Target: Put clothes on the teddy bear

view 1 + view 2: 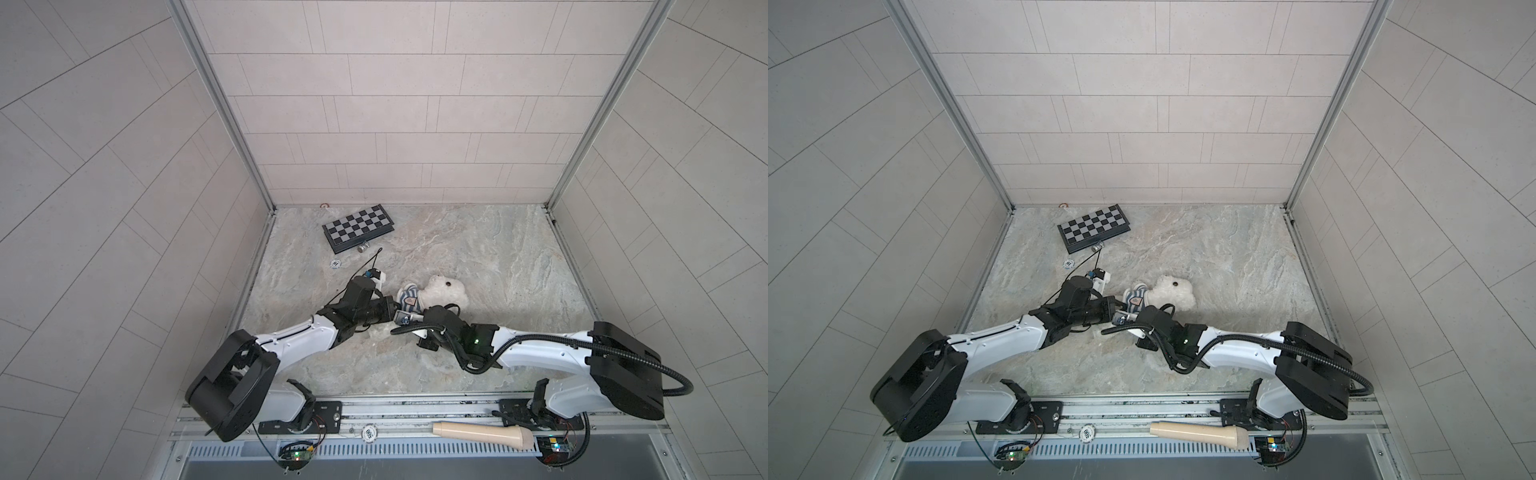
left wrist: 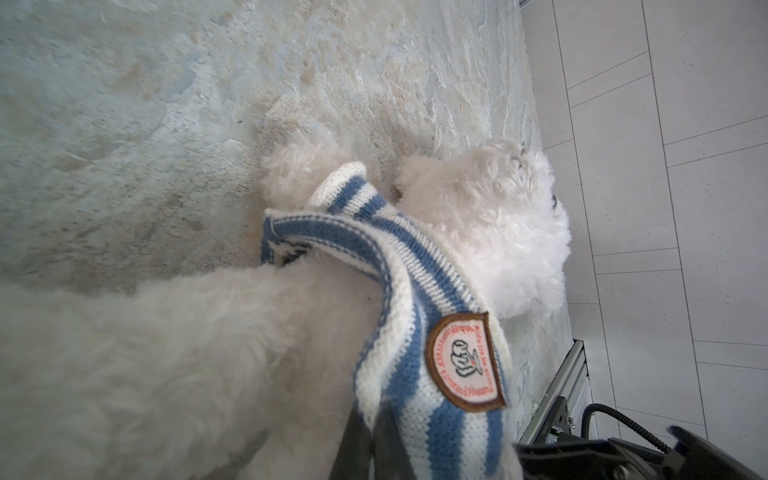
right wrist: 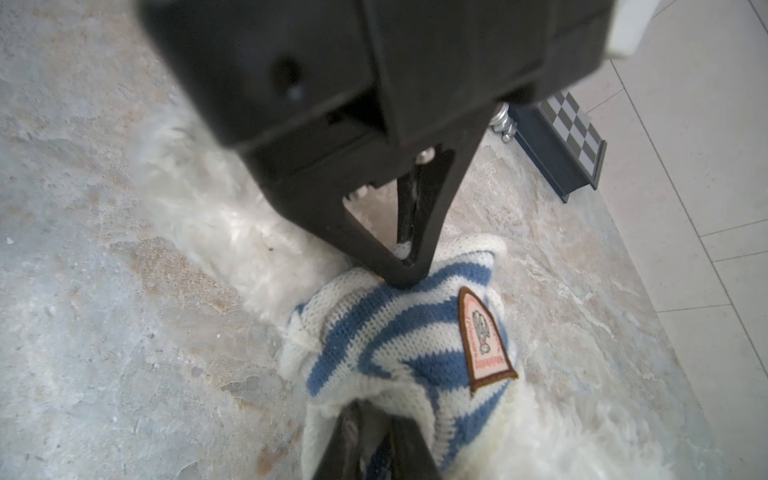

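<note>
The white fluffy teddy bear (image 1: 440, 291) (image 1: 1173, 293) lies on the marbled table (image 1: 478, 249), head toward the right, nose up. A blue-and-white striped shirt (image 1: 409, 300) (image 2: 415, 266) (image 3: 395, 332) with a brown-edged badge (image 2: 465, 361) sits bunched round its body, and white fur shows on either side of it. My left gripper (image 1: 395, 308) (image 2: 372, 436) (image 3: 405, 270) reaches in from the left and is shut on the shirt's edge. From the near right, my right gripper (image 1: 415, 312) (image 3: 374, 436) has its fingers close together under the shirt's hem, with blue fabric in the narrow gap.
A folded chessboard (image 1: 358, 227) (image 3: 569, 141) lies at the back left with a silver piece (image 1: 363, 248) beside it. A round token (image 1: 335, 264) rests beyond my left arm. A beige cylinder (image 1: 482, 434) lies on the front rail. Tiled walls close three sides.
</note>
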Robot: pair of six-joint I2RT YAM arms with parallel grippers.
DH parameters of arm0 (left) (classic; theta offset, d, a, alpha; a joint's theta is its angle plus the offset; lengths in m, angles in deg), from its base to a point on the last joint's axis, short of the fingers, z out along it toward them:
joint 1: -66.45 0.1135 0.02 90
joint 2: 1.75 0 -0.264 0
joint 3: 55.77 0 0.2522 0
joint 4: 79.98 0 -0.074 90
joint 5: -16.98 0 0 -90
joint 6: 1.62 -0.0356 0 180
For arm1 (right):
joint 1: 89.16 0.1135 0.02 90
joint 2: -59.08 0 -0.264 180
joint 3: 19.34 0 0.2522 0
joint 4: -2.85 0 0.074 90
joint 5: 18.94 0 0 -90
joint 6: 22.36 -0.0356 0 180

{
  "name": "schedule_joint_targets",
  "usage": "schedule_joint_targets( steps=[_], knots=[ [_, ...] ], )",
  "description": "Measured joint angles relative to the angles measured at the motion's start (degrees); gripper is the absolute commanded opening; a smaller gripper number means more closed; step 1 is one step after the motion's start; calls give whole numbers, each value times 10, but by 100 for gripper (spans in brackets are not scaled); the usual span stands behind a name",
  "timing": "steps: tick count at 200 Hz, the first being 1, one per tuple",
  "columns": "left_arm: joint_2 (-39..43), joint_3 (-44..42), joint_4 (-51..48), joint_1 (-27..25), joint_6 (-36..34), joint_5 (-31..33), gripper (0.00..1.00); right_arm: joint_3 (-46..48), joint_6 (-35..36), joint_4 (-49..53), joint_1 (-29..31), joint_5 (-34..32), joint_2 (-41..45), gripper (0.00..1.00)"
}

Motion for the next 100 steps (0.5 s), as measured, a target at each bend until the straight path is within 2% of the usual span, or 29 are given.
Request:
schedule_joint_targets(
  steps=[62, 100],
  knots=[
    [-17, 0, 14, 6, 2, -7, 0, -3, 17, -35, -28, -11, -29, 30],
    [-31, 10, 16, 18, -5, -15, 0, -3, 0, -80, -76, 15, -43, 30]
  ],
)
